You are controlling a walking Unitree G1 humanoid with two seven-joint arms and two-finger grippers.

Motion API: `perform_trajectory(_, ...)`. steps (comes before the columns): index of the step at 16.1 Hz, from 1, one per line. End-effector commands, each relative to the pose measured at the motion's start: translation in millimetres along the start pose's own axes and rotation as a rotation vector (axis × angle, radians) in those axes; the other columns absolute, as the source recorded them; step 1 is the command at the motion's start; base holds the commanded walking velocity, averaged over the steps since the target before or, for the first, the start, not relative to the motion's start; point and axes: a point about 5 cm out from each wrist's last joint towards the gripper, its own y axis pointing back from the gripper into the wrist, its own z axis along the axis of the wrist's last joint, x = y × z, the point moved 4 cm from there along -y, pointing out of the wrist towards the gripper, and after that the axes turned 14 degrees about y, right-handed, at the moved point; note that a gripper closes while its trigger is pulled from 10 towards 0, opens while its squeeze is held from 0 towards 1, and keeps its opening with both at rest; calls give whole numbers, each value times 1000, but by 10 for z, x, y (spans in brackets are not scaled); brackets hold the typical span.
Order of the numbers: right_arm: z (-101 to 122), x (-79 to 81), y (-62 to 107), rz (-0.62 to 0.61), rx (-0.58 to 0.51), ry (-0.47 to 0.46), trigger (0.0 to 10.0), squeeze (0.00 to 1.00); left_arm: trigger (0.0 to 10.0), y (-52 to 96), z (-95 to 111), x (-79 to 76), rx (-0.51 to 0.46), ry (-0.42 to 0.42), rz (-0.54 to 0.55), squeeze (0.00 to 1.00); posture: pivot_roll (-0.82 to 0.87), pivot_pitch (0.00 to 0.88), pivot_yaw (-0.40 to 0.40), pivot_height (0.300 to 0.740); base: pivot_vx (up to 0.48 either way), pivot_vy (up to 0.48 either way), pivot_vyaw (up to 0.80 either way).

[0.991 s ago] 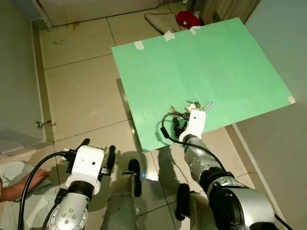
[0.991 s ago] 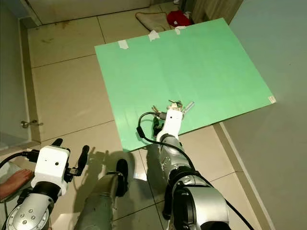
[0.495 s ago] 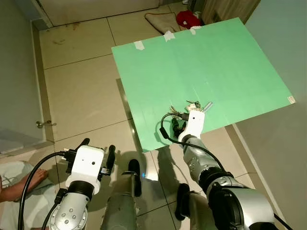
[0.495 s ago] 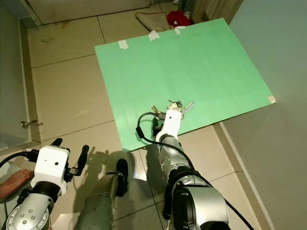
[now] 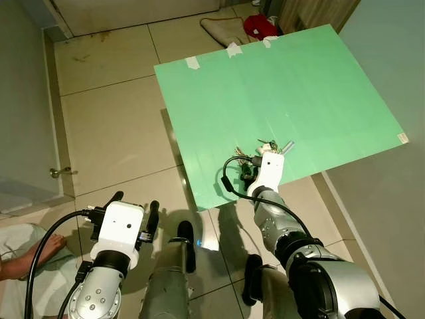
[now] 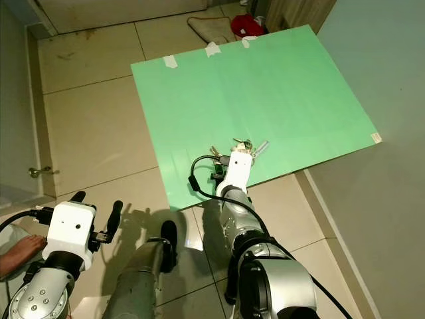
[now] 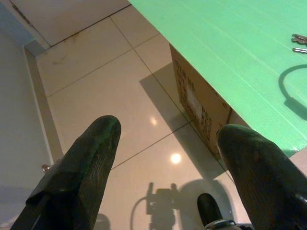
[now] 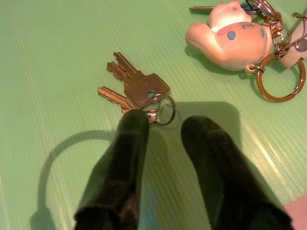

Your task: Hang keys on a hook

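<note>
In your head views, the green board [image 5: 279, 100], a ribbed corrugated sheet taped at its far edge, lay flat over a cardboard box on pale glossy tiles. The keys [image 5: 240, 155] sat near the board's 6 o'clock edge, just ahead of your right gripper [image 5: 248, 171], which was down at the board. Compared with half a second before, that wrist had barely moved, perhaps a touch further forward. Your left gripper [image 5: 136, 207] hung idle over the tiles at 7 o'clock. A red cloth [image 5: 260, 26] and a beige mat [image 5: 226, 29] lay past the board at 12 o'clock, a door handle [image 5: 61, 172] showed at 9 o'clock, and a person's foot [image 5: 30, 259] rested at 8 o'clock.

In your left wrist view, the two black fingers [image 7: 81, 172] stood wide apart, holding nothing, over tile and the box's printed side.

In your right wrist view, the fingers [image 8: 125, 158] were parted by a narrow gap and gripped nothing; one tip touched the ring of the flat, toothed metal keys [image 8: 139, 91]. A smooth cream figurine keychain [image 8: 230, 36] with brass rings lay near, apart from them.
</note>
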Motion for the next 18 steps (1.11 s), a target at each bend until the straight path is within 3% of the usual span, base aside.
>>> perform_trajectory(1, -134, 42, 34, 4, 45, -17, 0, 0, 10000, 39, -55, 10, 21, -8, 6, 0, 464, 409, -42, 740, 0, 0, 0)
perform_trajectory(10, -161, 123, 48, 23, 56, -83, 0, 0, 10000, 60, -51, 17, 26, -11, 10, 0, 475, 428, -38, 740, 0, 0, 0)
perform_trajectory(14, 97, 93, -3, 29, -50, -80, 0, 0, 10000, 45, -53, 7, 25, -8, 10, 0, 460, 429, -43, 740, 0, 0, 0)
perform_trajectory(18, 206, 41, -19, 34, -101, 6, 0, 0, 10000, 35, -61, -15, 26, -2, 3, 0, 447, 428, -42, 740, 0, 0, 0)
